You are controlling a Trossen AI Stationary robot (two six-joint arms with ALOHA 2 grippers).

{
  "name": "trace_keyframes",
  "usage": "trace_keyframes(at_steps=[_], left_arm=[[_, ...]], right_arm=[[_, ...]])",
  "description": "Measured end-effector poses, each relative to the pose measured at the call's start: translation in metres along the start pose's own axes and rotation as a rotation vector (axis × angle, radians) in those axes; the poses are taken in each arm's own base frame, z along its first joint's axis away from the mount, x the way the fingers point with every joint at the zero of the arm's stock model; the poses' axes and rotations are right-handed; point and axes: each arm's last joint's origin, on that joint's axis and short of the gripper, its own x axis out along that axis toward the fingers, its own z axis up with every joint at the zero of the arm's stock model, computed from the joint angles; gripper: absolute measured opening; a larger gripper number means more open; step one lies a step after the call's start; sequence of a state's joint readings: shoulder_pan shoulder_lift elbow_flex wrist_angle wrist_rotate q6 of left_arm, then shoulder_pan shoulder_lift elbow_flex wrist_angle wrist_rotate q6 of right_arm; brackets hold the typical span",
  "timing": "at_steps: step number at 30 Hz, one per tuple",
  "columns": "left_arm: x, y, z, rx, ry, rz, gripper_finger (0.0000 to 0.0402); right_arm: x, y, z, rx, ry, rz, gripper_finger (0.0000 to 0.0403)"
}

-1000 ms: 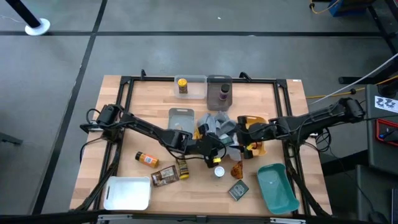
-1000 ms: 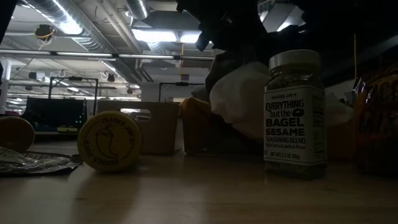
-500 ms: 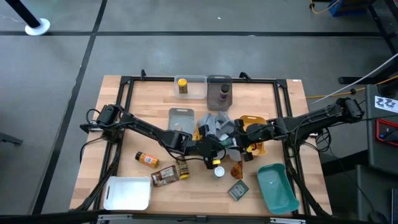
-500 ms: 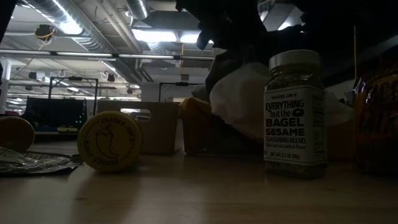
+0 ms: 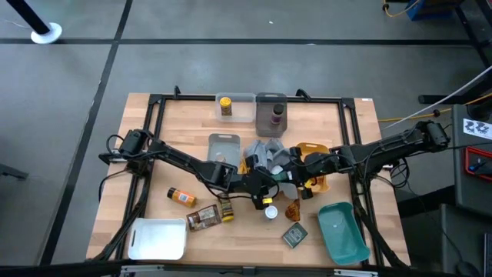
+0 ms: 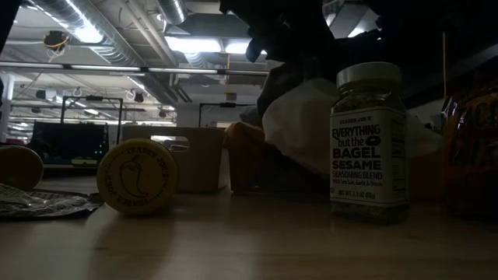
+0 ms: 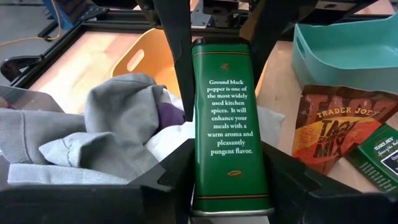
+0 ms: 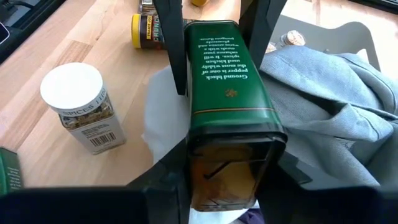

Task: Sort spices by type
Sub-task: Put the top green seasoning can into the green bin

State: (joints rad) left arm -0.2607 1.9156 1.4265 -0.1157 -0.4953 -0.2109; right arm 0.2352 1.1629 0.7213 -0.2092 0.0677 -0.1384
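Change: the right gripper (image 8: 214, 130) has closed in over the last second — its fingers now clamp the far end of the green pepper tin (image 7: 227, 118), where a second ago they stood wide of it.
Meaning for the task: both grippers hold the one tin, which looks like a hand-over in mid-air — probably the right should let go next.
Left gripper (image 7: 221, 81): clamped on the tin's other end, fingers pressing both long sides; unchanged in grip.
Arm pose: in the high view both arms reach inward and meet at centre frame, just below the grey cloth (image 5: 270, 151), wrists facing each other.
Tin's place: held lengthwise between the two wrists, above the white cloth (image 8: 165, 115) — clear of the table, as far as I can judge.
Nearby: white-lidded spice jar (image 8: 82, 106) at left of the right wrist view; teal tray (image 7: 348, 46) upper right of the left wrist view.
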Motion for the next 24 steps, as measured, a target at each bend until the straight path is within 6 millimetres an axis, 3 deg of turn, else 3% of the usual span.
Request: trace_keyframes(at_steps=[7,12,18,24], left_arm=[[0.0,0.001,0.0,0.003,0.005,0.003,0.014],[0.002,0.005,0.0,-0.045,0.007,0.013,0.0168],[0.004,0.009,0.001,-0.05,0.006,0.025,0.0208],[0.004,0.008,0.0,0.059,0.014,0.025,0.0214]], right_arm=[[0.0,0.0,0.0,-0.001,0.0,-0.001,0.013],[-0.004,-0.001,0.005,-0.003,0.028,0.001,0.013],[-0.017,-0.004,0.017,0.02,0.125,-0.002,0.0131],[-0.038,-0.004,0.022,0.117,0.308,0.068,0.0132]])
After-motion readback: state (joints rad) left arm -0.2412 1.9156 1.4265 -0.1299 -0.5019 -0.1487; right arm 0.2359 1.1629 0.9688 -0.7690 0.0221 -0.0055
